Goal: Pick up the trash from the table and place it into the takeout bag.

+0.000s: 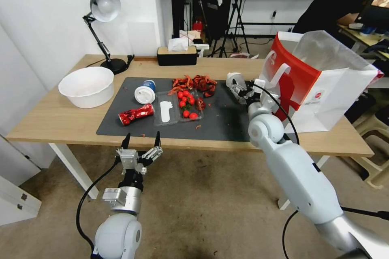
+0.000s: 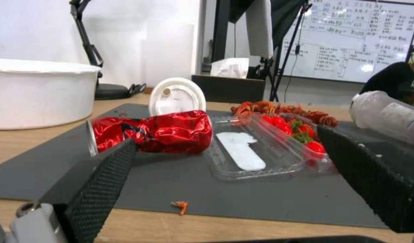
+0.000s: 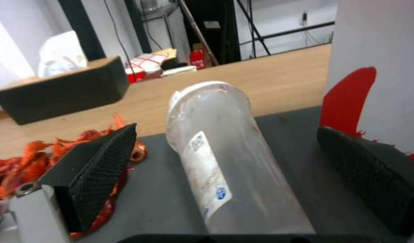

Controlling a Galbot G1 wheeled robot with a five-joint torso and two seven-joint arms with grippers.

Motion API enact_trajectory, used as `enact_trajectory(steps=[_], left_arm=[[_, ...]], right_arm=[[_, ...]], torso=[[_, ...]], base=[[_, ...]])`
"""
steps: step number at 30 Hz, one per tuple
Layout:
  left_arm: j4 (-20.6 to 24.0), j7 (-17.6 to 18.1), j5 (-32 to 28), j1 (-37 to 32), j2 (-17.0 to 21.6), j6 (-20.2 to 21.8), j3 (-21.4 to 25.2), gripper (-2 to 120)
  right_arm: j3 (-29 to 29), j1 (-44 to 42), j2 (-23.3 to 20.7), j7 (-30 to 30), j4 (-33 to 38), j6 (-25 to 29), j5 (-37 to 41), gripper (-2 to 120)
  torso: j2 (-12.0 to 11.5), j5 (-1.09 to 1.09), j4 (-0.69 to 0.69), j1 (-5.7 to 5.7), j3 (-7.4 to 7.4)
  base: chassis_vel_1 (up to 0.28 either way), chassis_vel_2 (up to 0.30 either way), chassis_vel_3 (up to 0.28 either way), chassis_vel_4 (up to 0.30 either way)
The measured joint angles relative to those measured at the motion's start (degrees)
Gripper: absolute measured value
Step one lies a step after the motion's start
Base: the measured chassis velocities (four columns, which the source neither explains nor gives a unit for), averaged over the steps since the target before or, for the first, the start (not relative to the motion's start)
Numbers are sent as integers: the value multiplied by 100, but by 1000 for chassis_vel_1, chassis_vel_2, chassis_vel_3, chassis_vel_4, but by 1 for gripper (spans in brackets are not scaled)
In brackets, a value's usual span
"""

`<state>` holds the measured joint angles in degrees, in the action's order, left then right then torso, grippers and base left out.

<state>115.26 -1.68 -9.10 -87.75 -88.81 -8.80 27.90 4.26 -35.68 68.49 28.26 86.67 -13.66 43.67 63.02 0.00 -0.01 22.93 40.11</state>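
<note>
- Workroom clutter behind; your stage is the table (image 1: pixel 52 119), light wood, with a dark grey mat (image 1: pixel 227 119) across its middle. Take the mat as your landmark.
- Takeout bag (image 1: pixel 324 85): stands upright just off the mat's right edge, mouth open upward, red panel facing the mat.
- White bowl (image 1: pixel 86 86): on bare wood, just off the mat's left edge.
- Right gripper (image 1: pixel 244 90): low over the mat's right part, fingers (image 3: pixel 99 168) spread wide, one on each side of the clear plastic cup (image 3: pixel 220 158). The cup lies on its side on the mat, between them, untouched as far as you can judge. Its long axis runs straight away from the wrist, lid end pointing to the far edge of the table.
- Judgement: this arm is plainly the nearer; a straight squeeze across the cup's width should do.
- Left gripper (image 1: pixel 141 139): hovers at the mat's near edge, fingers splayed, holding nothing.
- Crushed red can (image 2: pixel 148 133): on the mat's left part, beyond that gripper, lying crosswise to it.
</note>
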Motion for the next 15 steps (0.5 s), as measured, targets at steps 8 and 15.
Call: enact_trajectory(steps=[8, 15], left_arm=[[-83, 1, -2, 79, -9, 0, -3, 100], [-93, 1, -5, 96, -8, 0, -3, 100]], right_arm=[[-64, 143, 58, 79, -240, -282, 124, 100], [-102, 240, 103, 169, -376, -482, 286, 100]], torso=[[0, 0, 0, 0, 0], [0, 0, 0, -1, -1]], base=[[0, 0, 0, 0], [0, 0, 0, 0]])
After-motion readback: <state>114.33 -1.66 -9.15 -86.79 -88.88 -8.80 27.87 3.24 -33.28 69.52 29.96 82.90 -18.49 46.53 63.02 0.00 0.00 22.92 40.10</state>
